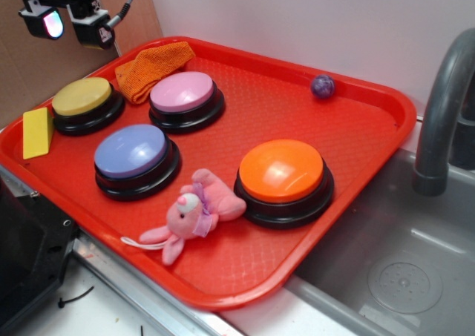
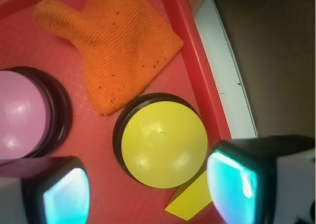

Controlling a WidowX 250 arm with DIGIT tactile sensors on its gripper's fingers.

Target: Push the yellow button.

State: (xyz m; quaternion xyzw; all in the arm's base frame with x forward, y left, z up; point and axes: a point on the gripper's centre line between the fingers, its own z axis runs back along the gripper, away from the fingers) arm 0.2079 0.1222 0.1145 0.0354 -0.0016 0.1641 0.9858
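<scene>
Gripper [image 2: 148, 194] hangs wide above the yellow button [image 1: 82, 96] (tray's [image 1: 356, 139] 10 o'clock corner); orange cloth [image 1: 152, 69] touches it at 1 o'clock, wedge [image 1: 37, 133] at 8, pink button [image 1: 182, 93] beside at 3.

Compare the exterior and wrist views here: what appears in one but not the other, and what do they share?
Only the exterior view shows the blue button, orange button, pink plush bunny, purple ball, and the faucet over the sink.

Both views show the gap between the fingers, which stand apart, and white surface beyond the tray edge.

Both show the yellow button, pink button, orange cloth, yellow wedge, red tray and gripper.
</scene>
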